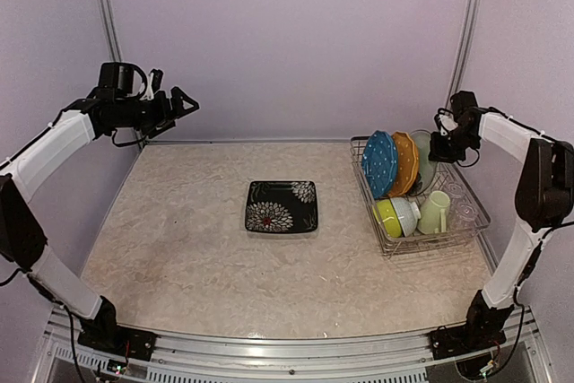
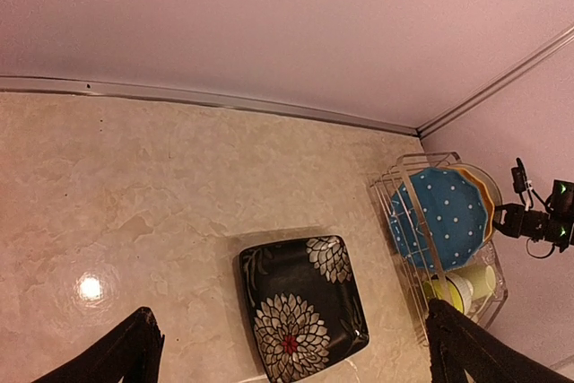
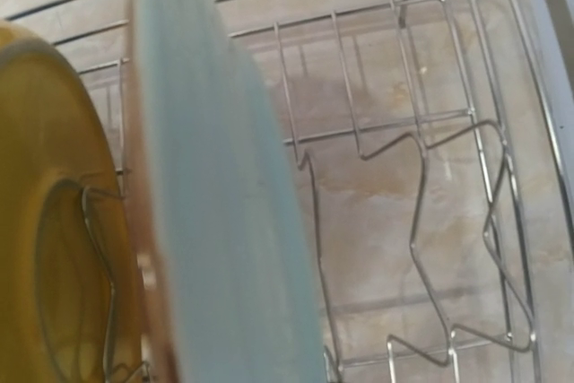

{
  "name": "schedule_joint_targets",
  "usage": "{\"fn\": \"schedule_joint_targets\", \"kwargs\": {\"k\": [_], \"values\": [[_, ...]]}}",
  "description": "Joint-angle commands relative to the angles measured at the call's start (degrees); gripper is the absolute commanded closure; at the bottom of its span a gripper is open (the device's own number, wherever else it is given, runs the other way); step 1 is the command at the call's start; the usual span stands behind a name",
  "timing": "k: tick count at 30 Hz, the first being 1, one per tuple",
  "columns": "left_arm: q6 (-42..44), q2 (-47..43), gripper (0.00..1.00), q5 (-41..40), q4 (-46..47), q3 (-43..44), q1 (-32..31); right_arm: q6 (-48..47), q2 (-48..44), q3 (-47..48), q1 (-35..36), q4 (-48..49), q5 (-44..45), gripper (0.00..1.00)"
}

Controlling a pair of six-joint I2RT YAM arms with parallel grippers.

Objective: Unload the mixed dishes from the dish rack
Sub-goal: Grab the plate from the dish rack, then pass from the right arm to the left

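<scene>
Metal wire dish rack (image 1: 375, 221), glossy black square plate (image 1: 281, 206)

Lilac walls (image 1: 287, 42) enclose a beige marbled table (image 1: 179, 248) with aluminium edging (image 1: 287, 342).

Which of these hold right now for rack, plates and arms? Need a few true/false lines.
1. The black plate lies flat on the table, outside the rack. True.
2. The blue plate lies flat in the rack. False: it stands upright, in front of the orange plate.
3. The left jaws hold a glass. False: they are open and empty, raised at the table's far left.
4. The right jaws are at the green plate. True.
5. The mug stands on the table. False: it is in the rack, beside the bowls.
</scene>
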Motion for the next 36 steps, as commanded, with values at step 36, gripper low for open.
{"fn": "schedule_joint_targets", "kwargs": {"k": [36], "values": [[1.88,4.68,0.01,4.07,0.28,5.69,-0.63,-1.84,-16.68,23.47,2.15,-11.29,17.89,1.00]]}}
